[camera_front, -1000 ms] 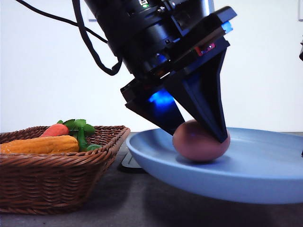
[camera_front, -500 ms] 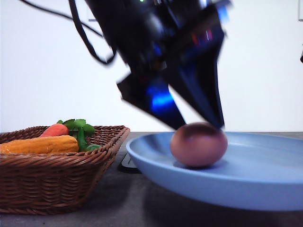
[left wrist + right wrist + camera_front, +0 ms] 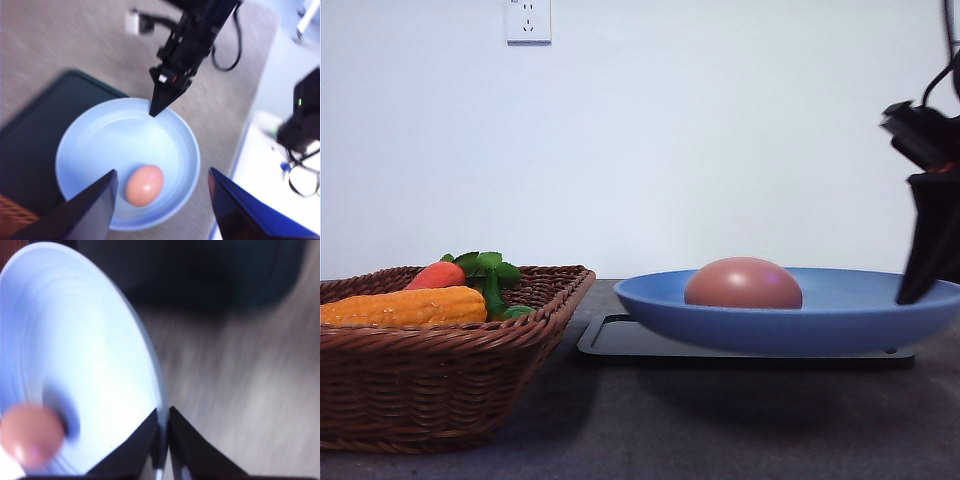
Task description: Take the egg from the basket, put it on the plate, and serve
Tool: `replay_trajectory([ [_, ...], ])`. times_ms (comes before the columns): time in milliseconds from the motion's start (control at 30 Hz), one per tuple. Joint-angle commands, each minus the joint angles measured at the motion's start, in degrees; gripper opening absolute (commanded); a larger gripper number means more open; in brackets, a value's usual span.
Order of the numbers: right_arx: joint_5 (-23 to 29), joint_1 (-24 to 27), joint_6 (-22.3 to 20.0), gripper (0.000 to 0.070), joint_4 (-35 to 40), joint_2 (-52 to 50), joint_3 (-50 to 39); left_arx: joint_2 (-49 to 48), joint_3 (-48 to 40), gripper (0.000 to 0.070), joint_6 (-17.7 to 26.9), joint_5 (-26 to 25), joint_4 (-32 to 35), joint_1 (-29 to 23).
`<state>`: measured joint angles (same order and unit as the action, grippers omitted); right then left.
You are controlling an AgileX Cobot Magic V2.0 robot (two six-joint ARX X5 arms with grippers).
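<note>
Your bench (image 3: 720, 440) was a dark grey surface, and at its 9 o'clock side in the front view sat the basket (image 3: 440, 390), carrying a corn cob (image 3: 405, 306) and a carrot (image 3: 437, 275) with green leaves. A flat black tray (image 3: 620, 340) lay on the bench just beside the basket, toward 3 o'clock. The plate (image 3: 790, 325) hung slightly above that tray, roughly level. Your right gripper (image 3: 164, 440) had its jaws pinched shut on the plate's rim, at the plate's 3 o'clock edge in the front view; the rim ran between the two fingers in the right wrist view. Your left gripper (image 3: 162, 200) hovered well above the plate with its jaws spread wide and nothing between them. The egg (image 3: 743, 284) rested on its side inside the plate, left of the plate's middle in the front view, apart from both grippers. A white wall outlet (image 3: 528, 20) sat at 12 o'clock on the wall behind.
</note>
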<state>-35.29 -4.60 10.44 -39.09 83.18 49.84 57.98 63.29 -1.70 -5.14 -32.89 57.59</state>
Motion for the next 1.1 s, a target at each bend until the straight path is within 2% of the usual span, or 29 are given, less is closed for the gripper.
replay_trajectory([
  [0, -0.7, 0.5, -1.1, 0.0000, 1.1, 4.1, 3.8, -2.3, 1.2, 0.0376, -0.7, 1.0, -0.3, 0.5],
  [167, 0.7, 1.5, -1.0, 0.0000, 4.4, 13.6, 12.3, -9.9, 1.2, 0.0376, -1.0, 3.4, -1.7, 0.5],
  [367, 1.2, 1.5, -0.9, 0.0000, 4.7, 22.9, 21.0, -15.8, 1.2, 0.0376, -0.9, 6.3, -2.2, 0.5],
  [600, 1.2, 1.5, -0.8, 0.0000, 6.1, 25.9, 23.7, -18.0, 1.2, 0.0376, -0.9, 8.6, -2.3, 0.5],
  [733, 1.5, 1.5, -0.7, 0.0073, 6.1, 25.9, 23.7, -17.8, 1.2, 0.0376, -0.9, 8.7, -2.4, 0.5],
  [933, 5.3, 1.5, -0.8, 0.0187, 5.8, 25.9, 23.7, -16.9, 1.2, 0.0376, -0.9, 8.7, -2.3, 0.5],
  [1067, 5.8, 1.5, -0.8, 0.0259, 6.7, 25.8, 23.7, -16.4, 1.2, 0.0376, -0.9, 8.7, -2.3, 0.5],
])
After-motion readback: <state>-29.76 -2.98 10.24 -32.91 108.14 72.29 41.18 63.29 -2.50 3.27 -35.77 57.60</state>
